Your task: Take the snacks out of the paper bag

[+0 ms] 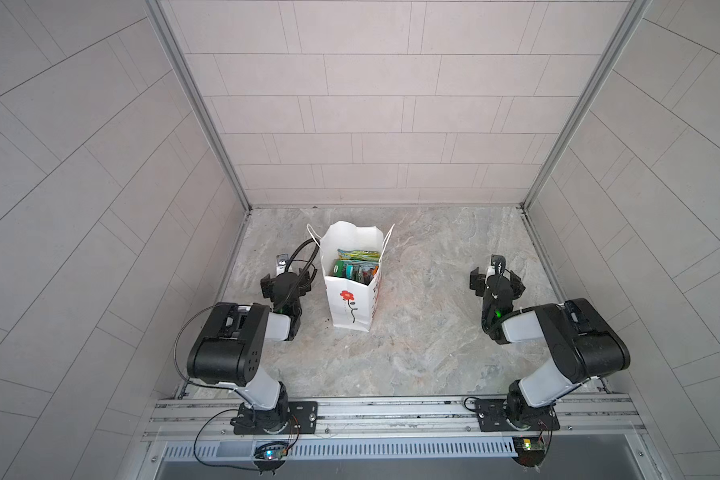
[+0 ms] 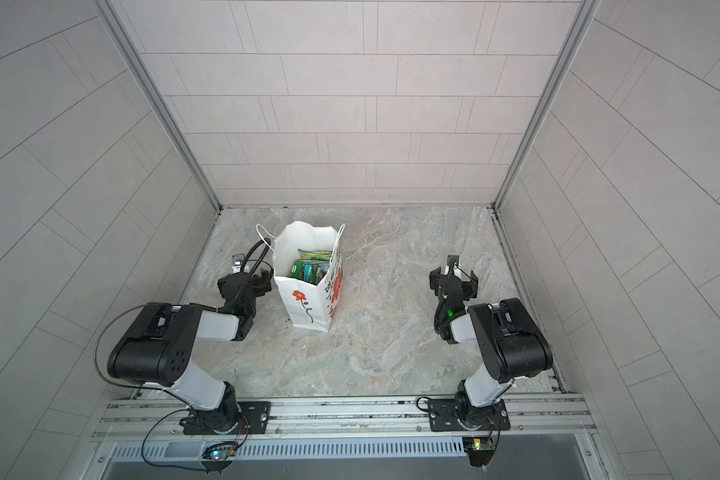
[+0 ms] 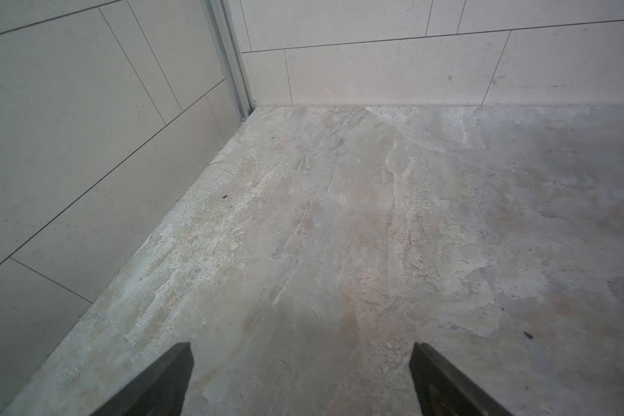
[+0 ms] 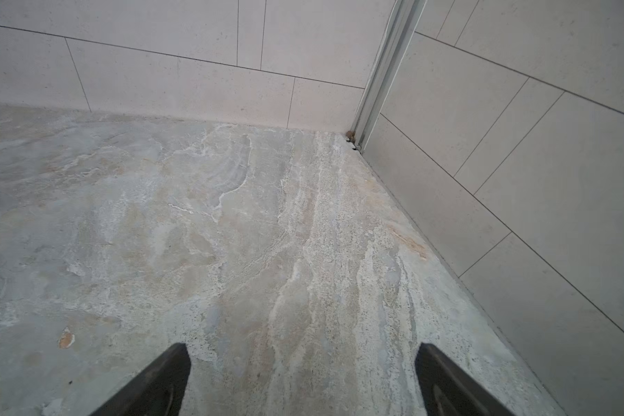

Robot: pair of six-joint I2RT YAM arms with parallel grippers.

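**Bag full, hands empty: unpacking yet to begin**

The paper bag (image 1: 350, 309) stands upright on the marbled desk (image 1: 433, 340), left of the middle in both top views. Its mouth gapes open and the snacks (image 1: 356, 266) are packed inside (green, yellow and teal packets show at the top; how many lie beneath cannot be counted). No packet lies on the desk anywhere in view. By that showing, none of the task is done, and every snack has yet to come out.

The left hand (image 1: 287, 277) sits low, just beside the bag's left wall and near a white cord handle (image 1: 313, 237). As far as can be told, it is apart from the paper. The right hand (image 1: 496, 279) is well apart from the bag, on the opposite side of the desk. Both hands are spread wide and carry nothing. Each wrist view shows two dark fingertips (image 3: 173, 378) splayed over bare stone, with neither bag nor packet between them.

What is left, then, is the whole job: reach down through the mouth, lift the packets out, and lay them on the open desk. The left hand looks better placed to go in first. The bag is tall and light, so it may tip or drag when a packet is pulled, and the other hand could steady it.
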